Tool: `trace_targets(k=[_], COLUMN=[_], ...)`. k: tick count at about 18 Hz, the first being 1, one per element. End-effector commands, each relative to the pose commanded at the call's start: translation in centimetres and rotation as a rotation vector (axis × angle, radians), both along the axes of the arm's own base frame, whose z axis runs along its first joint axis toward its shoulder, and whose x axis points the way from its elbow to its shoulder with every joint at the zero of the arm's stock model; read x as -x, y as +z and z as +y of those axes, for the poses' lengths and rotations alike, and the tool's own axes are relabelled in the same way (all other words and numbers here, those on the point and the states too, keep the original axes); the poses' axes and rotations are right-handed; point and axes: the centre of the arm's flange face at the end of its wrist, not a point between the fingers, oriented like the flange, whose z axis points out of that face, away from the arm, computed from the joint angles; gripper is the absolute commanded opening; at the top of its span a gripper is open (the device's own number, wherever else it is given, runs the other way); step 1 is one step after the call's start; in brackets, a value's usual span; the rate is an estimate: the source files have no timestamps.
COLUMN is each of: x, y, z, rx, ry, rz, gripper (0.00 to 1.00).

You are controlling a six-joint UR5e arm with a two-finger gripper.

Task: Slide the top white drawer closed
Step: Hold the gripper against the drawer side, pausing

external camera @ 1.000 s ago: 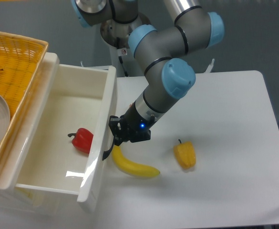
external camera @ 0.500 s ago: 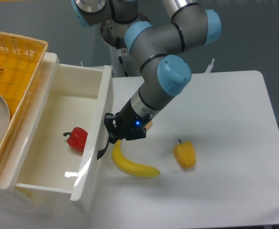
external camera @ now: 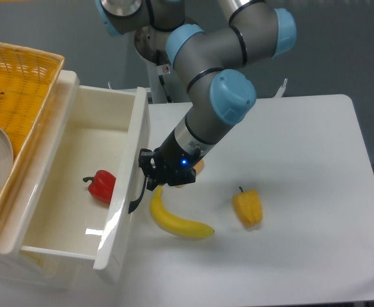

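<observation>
The top white drawer [external camera: 126,192] stands partly pulled out at the left, its glossy front panel facing right with a curved black handle [external camera: 137,192]. A red bell pepper [external camera: 102,185] lies inside it. My gripper [external camera: 149,174] presses against the drawer front right at the handle, fingers dark and close together; whether they grip the handle or just push cannot be made out.
A banana [external camera: 177,220] lies on the white table [external camera: 302,160] just right of the drawer front, below my gripper. A yellow bell pepper [external camera: 248,207] sits further right. A yellow wicker basket [external camera: 20,89] rests on the cabinet top at the left.
The drawer front has slid left, toward the cabinet, with my gripper following it. The red pepper shifted left with the drawer. Most of the motion came in the first half second.
</observation>
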Motion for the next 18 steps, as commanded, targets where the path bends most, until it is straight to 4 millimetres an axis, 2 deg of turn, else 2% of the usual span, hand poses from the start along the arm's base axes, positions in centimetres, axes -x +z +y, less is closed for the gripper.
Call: trace_targets(k=[4, 10, 18], x=[0.4, -1.5, -1.7], y=[-0.2, -1.5, -2.4], z=[-0.1, 0.9, 1.3], rx=[-0.002, 0.011, 0.021], ry=[0.004, -0.028, -0.036], rz=[-0.003, -0.024, -0.036], gripper=[0.10, 0.10, 0.10])
